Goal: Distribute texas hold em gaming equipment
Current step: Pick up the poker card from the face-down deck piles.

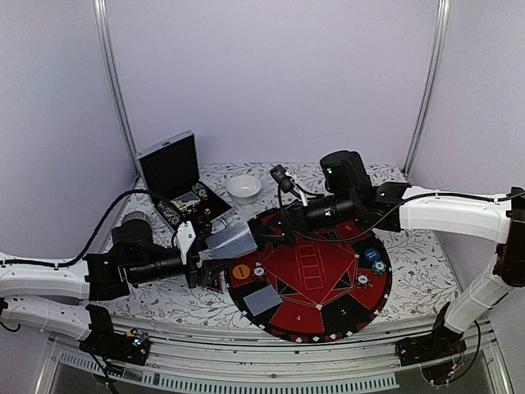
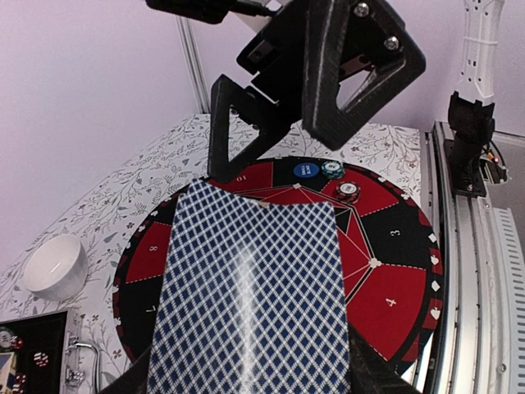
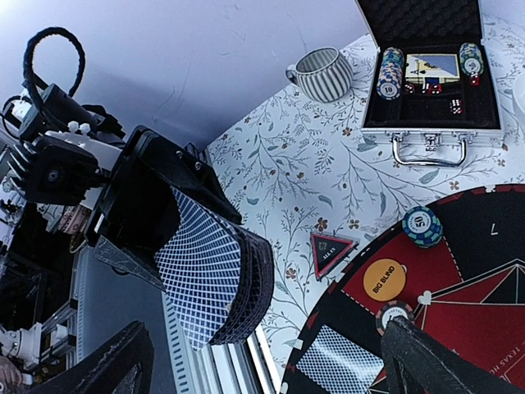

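Note:
My left gripper (image 1: pixel 203 251) is shut on a deck of playing cards (image 1: pixel 230 240) with blue-and-white diamond backs, held above the table just left of the round red-and-black mat (image 1: pixel 328 316). In the left wrist view the deck (image 2: pixel 250 295) fills the foreground. My right gripper (image 1: pixel 268 232) hangs open right beside the deck's far end, not touching it; its black fingers (image 2: pixel 344 74) show above the deck. One card (image 3: pixel 344 369) lies face down on the mat's near-left sector. An orange button (image 1: pixel 240 271), a blue button (image 1: pixel 372 255) and small stacks of chips (image 1: pixel 362 281) rest on the mat.
An open silver case (image 1: pixel 176 176) with chip stacks stands at the back left, a white bowl (image 1: pixel 244 187) behind the mat, a striped mug (image 3: pixel 321 74) left of the case. A red-edged black triangle marker (image 3: pixel 330 252) lies beside the mat.

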`<state>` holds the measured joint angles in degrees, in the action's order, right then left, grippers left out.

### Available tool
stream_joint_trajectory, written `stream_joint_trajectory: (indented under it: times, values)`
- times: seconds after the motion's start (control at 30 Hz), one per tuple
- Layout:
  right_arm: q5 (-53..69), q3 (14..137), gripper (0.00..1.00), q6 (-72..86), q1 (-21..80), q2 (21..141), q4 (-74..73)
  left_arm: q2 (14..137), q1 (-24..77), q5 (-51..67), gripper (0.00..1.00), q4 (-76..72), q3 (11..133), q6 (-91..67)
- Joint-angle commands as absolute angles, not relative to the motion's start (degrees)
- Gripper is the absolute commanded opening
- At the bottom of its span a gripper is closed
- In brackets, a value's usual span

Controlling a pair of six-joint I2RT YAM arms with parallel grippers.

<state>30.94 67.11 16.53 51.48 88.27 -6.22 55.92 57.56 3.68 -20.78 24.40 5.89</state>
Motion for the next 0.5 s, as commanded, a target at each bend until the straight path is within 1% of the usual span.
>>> stream_joint_trajectory:
  times: [0.0, 0.2, 0.37, 0.47]
  values:
    - [34.31, 71.14, 0.99, 16.06, 52.69, 91.02, -5.99, 56.24, 57.12, 4.4, 0.55, -23.57, 25.89, 5.74]
    - [34.88, 75.85, 0.99, 16.29, 53.09, 96.25, -6.06, 57.1, 57.13, 5.26, 0.55, -24.62, 26.17, 5.86]
    - [32.27, 78.62, 0.99, 15.28, 53.1, 99.58, -9.45, 56.69, 57.06, 5.08, 0.55, -24.61, 26.2, 6.1]
    - [30.33, 78.32, 0.99, 13.67, 53.16, 99.42, -11.45, 56.36, 57.13, 4.81, 0.55, -24.52, 26.15, 6.3]
